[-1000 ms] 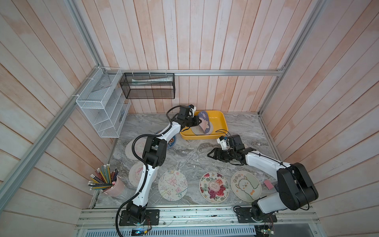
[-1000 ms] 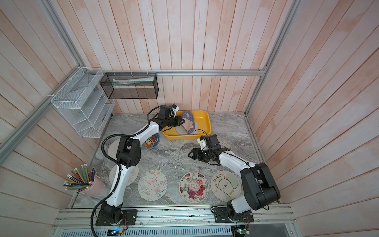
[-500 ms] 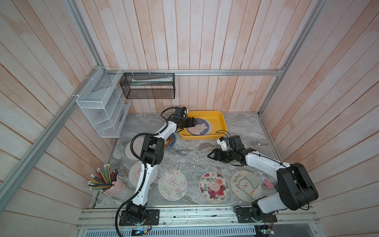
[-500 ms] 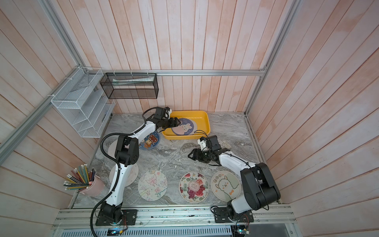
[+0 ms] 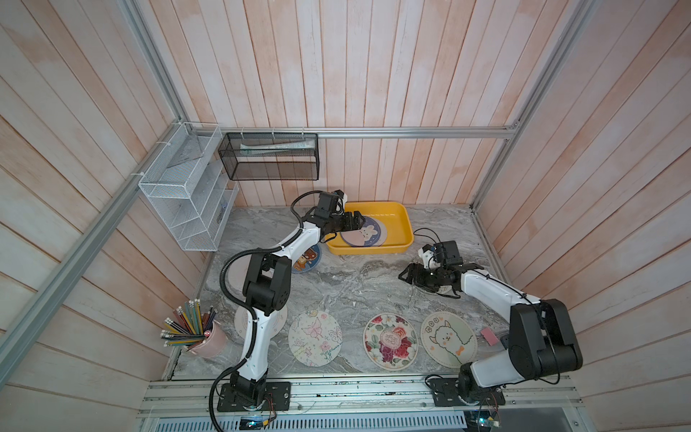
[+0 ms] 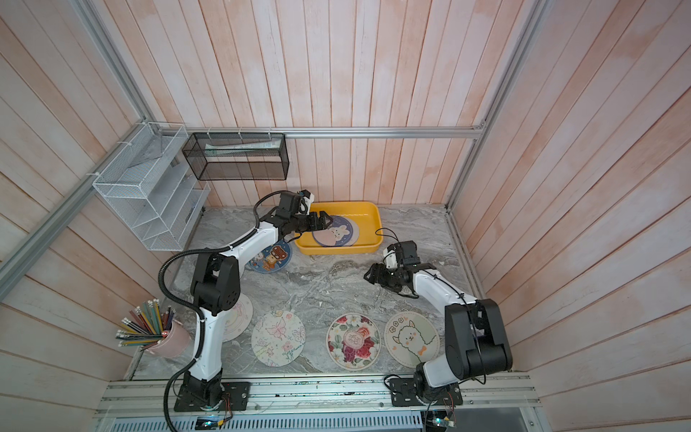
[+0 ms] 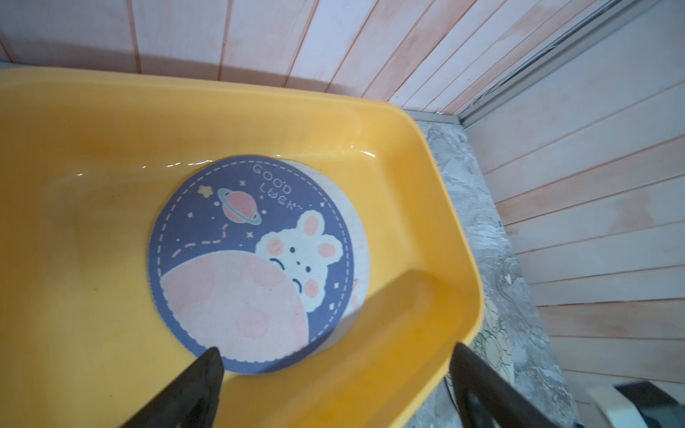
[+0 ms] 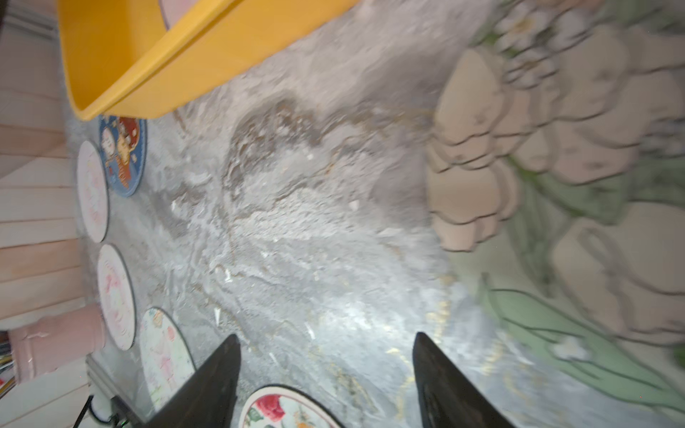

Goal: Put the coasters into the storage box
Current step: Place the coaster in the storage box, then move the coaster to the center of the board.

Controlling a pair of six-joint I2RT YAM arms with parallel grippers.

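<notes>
Drop-off step: I am hovering my left gripper (image 5: 358, 220), jaws wide and empty, over the yellow storage box (image 5: 370, 249), the rabbit coaster (image 7: 252, 259) lying flat inside; next, my open right gripper (image 5: 404, 275) is likely needing the edge of the flower-print coaster (image 8: 556, 185).

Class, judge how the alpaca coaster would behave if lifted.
The alpaca coaster lies flat on the table, so its edge is probably hard to pinch. It looks thin, so likely light, perhaps bendy. Lying flat, it shouldn't roll.
</notes>
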